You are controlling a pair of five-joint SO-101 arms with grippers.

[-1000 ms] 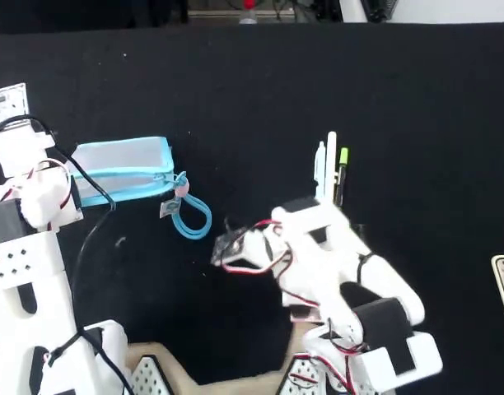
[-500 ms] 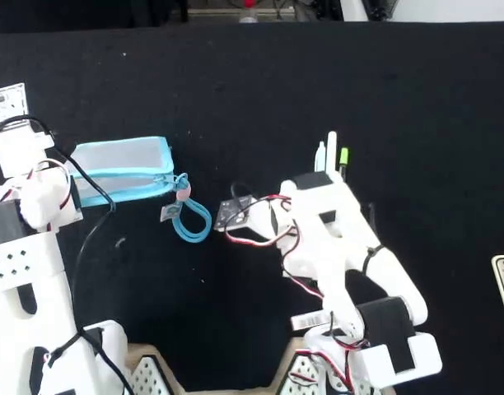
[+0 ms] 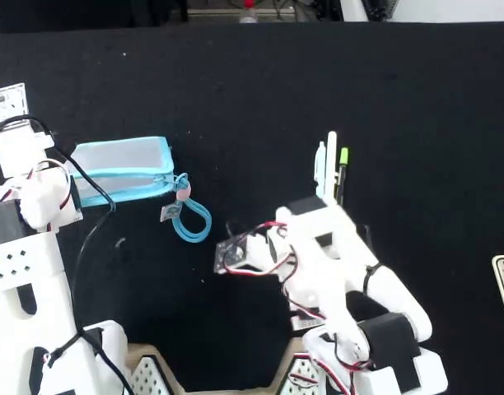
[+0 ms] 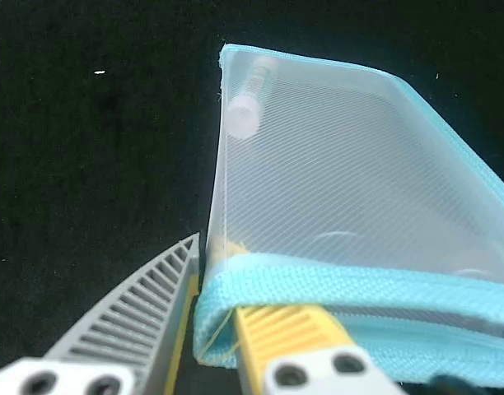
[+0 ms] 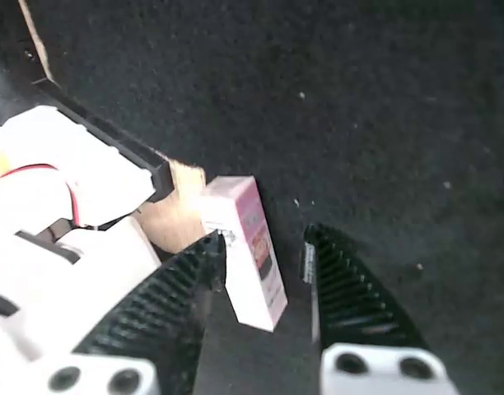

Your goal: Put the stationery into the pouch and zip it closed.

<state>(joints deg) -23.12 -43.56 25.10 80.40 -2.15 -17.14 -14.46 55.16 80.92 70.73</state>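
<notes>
My left claw (image 4: 215, 284) clamped the pouch (image 3: 120, 160) rim at mid-left; my right claw (image 5: 264, 239) stood open, straddling the pink box (image 5: 240, 226).

Both arms are built of white printed shells. The left arm (image 3: 25, 271) has a plate dotted with small round holes, a black motor block, and a thin black cable (image 3: 91, 234). The right arm (image 3: 343, 263) has black motor blocks and thin red, white and black wires (image 3: 252, 265) leading to a small board (image 3: 231, 249). The left gripper (image 4: 212, 280) has a grey ribbed finger (image 4: 145, 313) and a yellow finger (image 4: 289, 329). The right gripper (image 5: 264, 247) has two black ribbed fingers (image 5: 165, 304). Each finger sits on a white mount with dark screw holes (image 4: 41, 383).
</notes>
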